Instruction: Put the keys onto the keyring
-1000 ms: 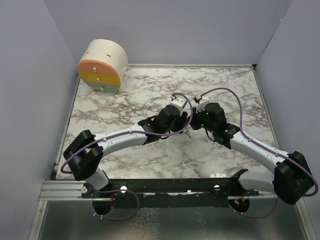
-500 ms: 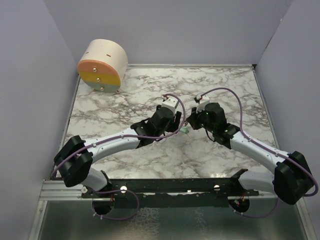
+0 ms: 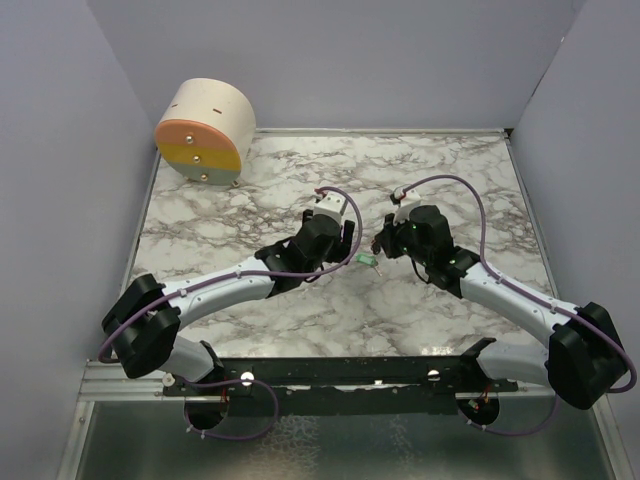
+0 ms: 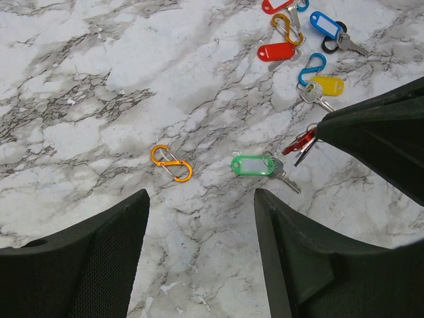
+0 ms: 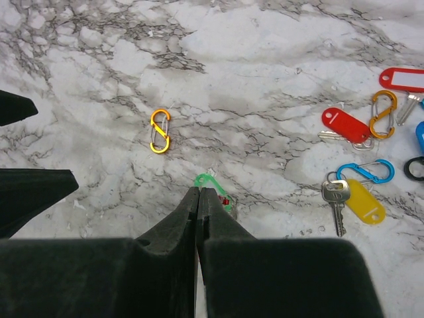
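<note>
The green-tagged silver key (image 4: 255, 165) is seen at frame centre, long axis crosswise, just above the spread jaws of the left gripper (image 4: 200, 195), the right gripper (image 5: 199, 193) being clenched on a small red clip (image 4: 298, 143) close beside it.

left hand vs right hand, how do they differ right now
The left hand is open, fingers spread wide with nothing between. The right hand is shut, fingers pressed together, with a small red piece sticking out at its tip. The left hand looks down on an orange metal clip. The right hand's tip is beside the green-tagged silver key. Both hang above the white marble table.
</note>
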Action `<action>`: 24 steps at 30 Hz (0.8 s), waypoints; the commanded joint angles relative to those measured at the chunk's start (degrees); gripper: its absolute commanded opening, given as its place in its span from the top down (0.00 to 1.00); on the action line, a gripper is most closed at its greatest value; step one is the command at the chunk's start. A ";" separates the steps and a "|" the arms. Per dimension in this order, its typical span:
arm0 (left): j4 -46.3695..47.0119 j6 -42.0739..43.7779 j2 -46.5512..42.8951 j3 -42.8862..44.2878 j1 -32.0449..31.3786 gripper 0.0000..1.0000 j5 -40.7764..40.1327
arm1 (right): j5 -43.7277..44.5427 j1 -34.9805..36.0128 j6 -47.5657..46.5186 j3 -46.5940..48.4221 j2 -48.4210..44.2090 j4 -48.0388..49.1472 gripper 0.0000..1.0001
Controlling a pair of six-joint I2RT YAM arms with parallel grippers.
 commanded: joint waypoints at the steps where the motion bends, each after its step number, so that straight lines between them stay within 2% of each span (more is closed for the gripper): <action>1: 0.41 -0.55 -1.84 -0.49 0.48 0.32 -1.69 | 5.71 0.21 1.99 0.51 -0.65 -1.25 0.99; 7: 0.75 -0.73 -2.09 -1.28 1.61 0.29 -0.25 | 9.98 0.19 4.19 3.37 3.34 -1.64 0.99; 13: 0.83 -0.44 -3.55 -2.44 2.57 0.24 1.08 | 11.29 -0.37 4.91 6.02 9.10 1.97 0.99; 24: 1.60 -0.87 -6.89 -5.63 5.13 0.23 2.66 | 12.04 -3.83 3.33 17.42 25.05 5.81 0.99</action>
